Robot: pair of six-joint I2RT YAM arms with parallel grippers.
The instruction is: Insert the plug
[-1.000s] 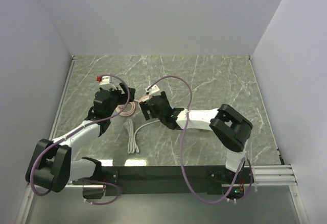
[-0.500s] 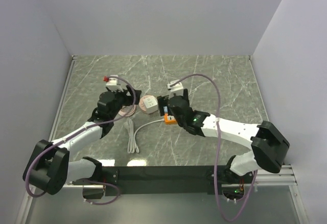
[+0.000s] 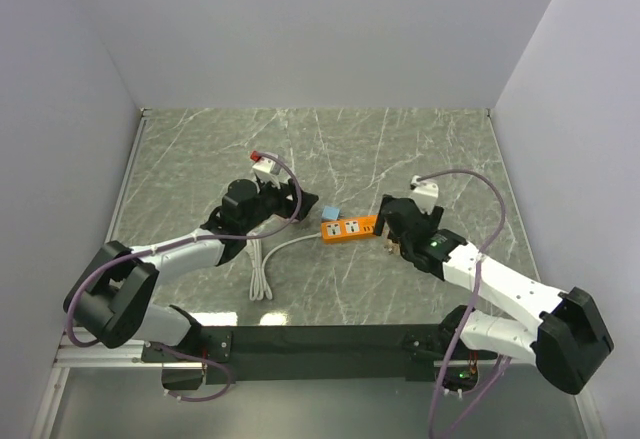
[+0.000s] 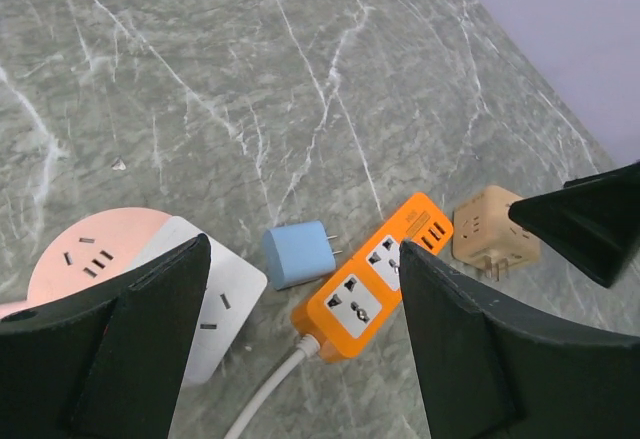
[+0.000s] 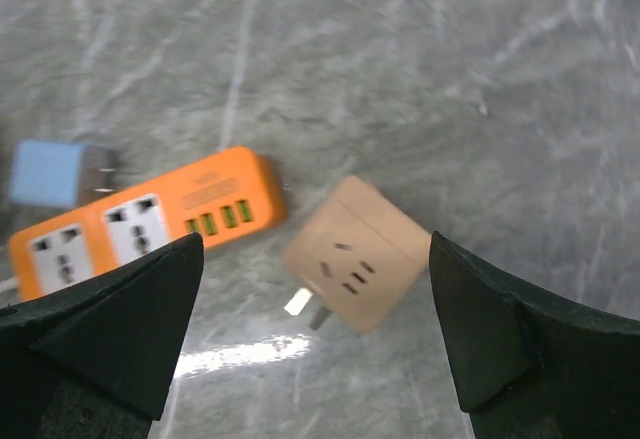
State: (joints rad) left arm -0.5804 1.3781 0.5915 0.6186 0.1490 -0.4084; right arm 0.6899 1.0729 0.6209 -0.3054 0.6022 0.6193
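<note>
A small blue plug (image 4: 298,255) with two prongs lies on the table, its prongs pointing at the orange power strip (image 4: 385,274) beside it. My left gripper (image 4: 303,259) hovers open above them, nothing between its fingers. A beige cube adapter (image 5: 357,252) with prongs lies just off the strip's USB end (image 5: 215,221). My right gripper (image 5: 315,289) stands open over the cube, apart from it. In the top view the blue plug (image 3: 331,213) and strip (image 3: 348,229) lie between the left gripper (image 3: 303,202) and the right gripper (image 3: 383,229).
A pink round socket (image 4: 95,254) and a white square adapter (image 4: 215,294) lie left of the blue plug, under my left finger. The strip's white cable (image 3: 262,274) loops toward the near edge. Walls enclose the marble table (image 3: 440,149) on three sides.
The right arm has swung to the right, uncovering the orange strip, and its jaws have widened. The left gripper has moved right toward the blue plug, covering the round sockets.
</note>
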